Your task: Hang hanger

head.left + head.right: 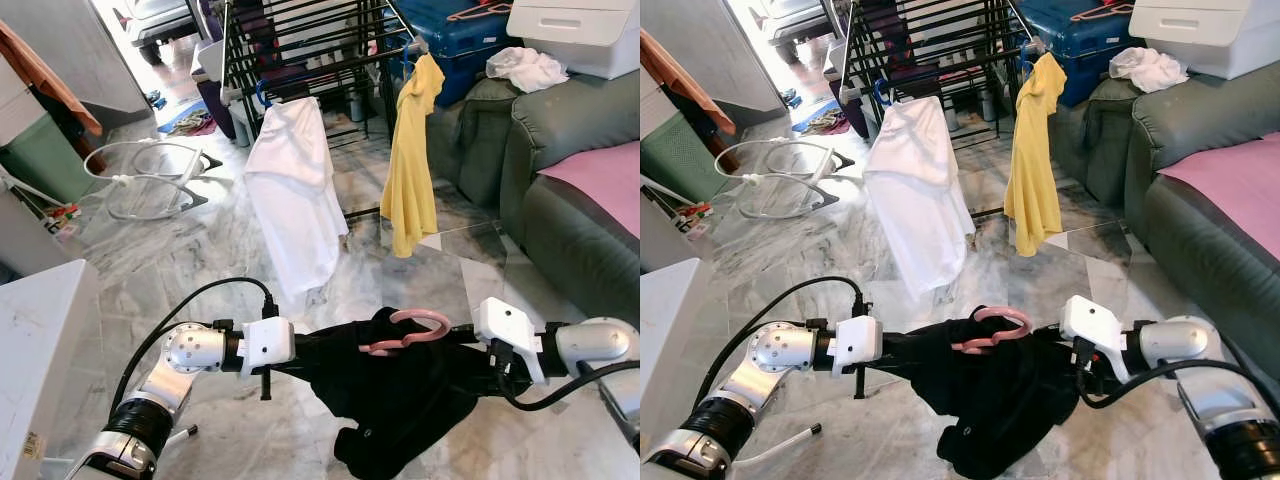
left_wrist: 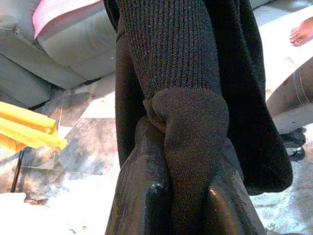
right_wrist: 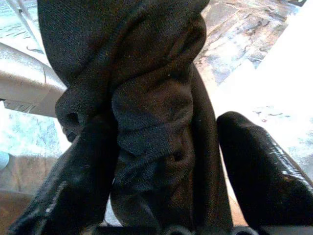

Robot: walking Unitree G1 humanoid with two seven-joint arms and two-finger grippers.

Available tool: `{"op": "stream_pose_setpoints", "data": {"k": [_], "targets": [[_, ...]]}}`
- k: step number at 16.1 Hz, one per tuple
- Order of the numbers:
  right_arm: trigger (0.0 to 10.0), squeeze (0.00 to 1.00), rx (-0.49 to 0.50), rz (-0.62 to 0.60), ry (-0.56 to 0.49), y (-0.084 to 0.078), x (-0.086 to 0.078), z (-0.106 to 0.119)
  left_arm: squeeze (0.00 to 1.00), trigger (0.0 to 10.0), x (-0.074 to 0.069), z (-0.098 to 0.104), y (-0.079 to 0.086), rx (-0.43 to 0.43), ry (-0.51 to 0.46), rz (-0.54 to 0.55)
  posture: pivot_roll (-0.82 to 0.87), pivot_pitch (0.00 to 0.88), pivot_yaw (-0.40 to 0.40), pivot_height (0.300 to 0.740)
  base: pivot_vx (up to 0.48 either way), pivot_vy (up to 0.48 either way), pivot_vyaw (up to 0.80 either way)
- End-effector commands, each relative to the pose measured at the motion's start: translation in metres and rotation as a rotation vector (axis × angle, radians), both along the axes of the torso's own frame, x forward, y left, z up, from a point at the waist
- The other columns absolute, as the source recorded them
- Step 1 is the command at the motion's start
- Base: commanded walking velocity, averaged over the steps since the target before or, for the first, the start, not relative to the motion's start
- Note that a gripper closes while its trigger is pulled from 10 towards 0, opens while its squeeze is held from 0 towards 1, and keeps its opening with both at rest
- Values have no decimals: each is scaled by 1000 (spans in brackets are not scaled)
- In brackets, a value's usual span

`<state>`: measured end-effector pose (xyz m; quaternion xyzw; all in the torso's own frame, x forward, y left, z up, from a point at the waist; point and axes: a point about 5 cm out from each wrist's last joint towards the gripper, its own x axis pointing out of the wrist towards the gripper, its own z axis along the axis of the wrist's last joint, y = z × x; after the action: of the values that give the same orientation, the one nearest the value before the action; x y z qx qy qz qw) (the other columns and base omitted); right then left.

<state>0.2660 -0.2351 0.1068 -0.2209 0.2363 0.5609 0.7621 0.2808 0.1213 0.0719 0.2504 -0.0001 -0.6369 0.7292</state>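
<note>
Well short of the drying rack (image 1: pixel 300 45), both arms had a black garment (image 1: pixel 400 400) between them, and a pink hanger (image 1: pixel 408 332) sat on top of it at the middle. Left gripper (image 2: pixel 188 188) was pinched tight on a fold of the cloth; right gripper (image 3: pixel 166 166) had another fold between wide-open fingers. On that rack hung a white shirt (image 1: pixel 295 195) and a yellow shirt (image 1: pixel 410 165)

Garment (image 1: pixel 400 390) hangs between both arms — drying rack (image 1: pixel 300 50) behind.
</note>
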Motion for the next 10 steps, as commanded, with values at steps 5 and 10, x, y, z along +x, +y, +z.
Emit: {"op": "stream_pose_setpoints", "data": {"k": [5, 10], "targets": [[0, 0, -31, 109, 137, 0, -11, -8, 0, 0, 6, 14, -5, -55, -56, -4, -241, 0, 237, 740, 0, 0, 0], [0, 0, -69, 84, 123, -6, -8, -11, 0, 0, 6, 14, -6, -63, -52, -5, -242, 0, 234, 740, 0, 0, 0]]}}
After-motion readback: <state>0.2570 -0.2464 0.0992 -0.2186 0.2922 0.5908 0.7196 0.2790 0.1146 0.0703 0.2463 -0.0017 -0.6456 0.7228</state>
